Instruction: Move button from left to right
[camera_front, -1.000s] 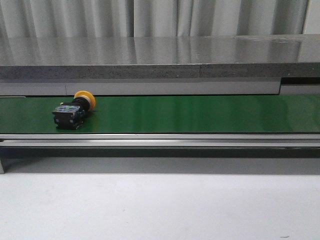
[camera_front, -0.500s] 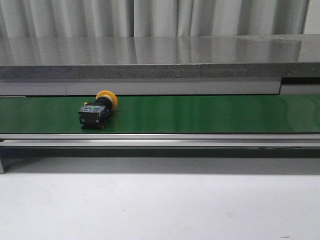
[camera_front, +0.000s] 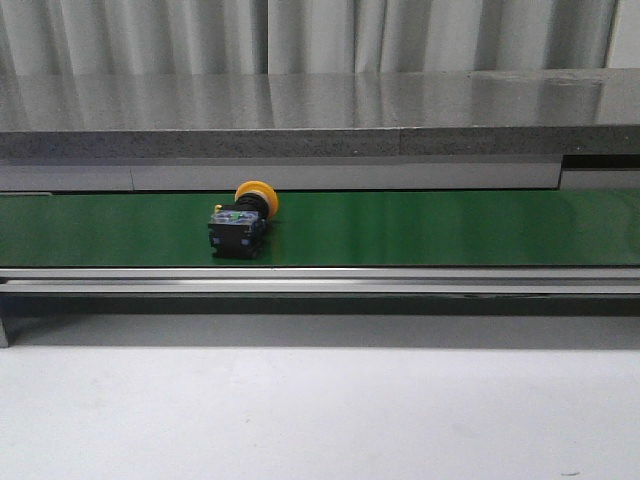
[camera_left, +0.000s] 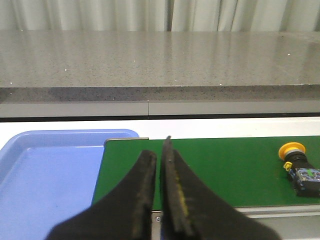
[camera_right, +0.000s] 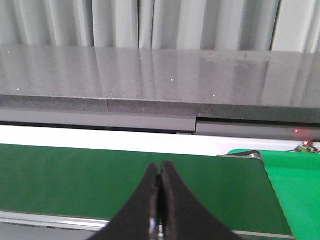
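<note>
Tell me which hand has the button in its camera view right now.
The left hand: its view shows the button lying on the green belt, beside the blue tray. The right hand sees bare belt and a green tray.

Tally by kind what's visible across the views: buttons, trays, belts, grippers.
Button: 1
Blue tray: 1
Green conveyor belt: 1
Green tray: 1, at the belt's right end
Grippers: 2, left gripper and right gripper, both empty
Total: 6

**Surfaces on my feeds**

I see a smooth green belt (camera_front: 420, 228) with a soft sheen, edged by a brushed metal rail (camera_front: 320, 280). The button (camera_front: 243, 221) has a glossy plastic cap. Beyond the left claw (camera_left: 161, 165), matt black, stands a polished speckled stone ledge (camera_left: 160, 60).
</note>
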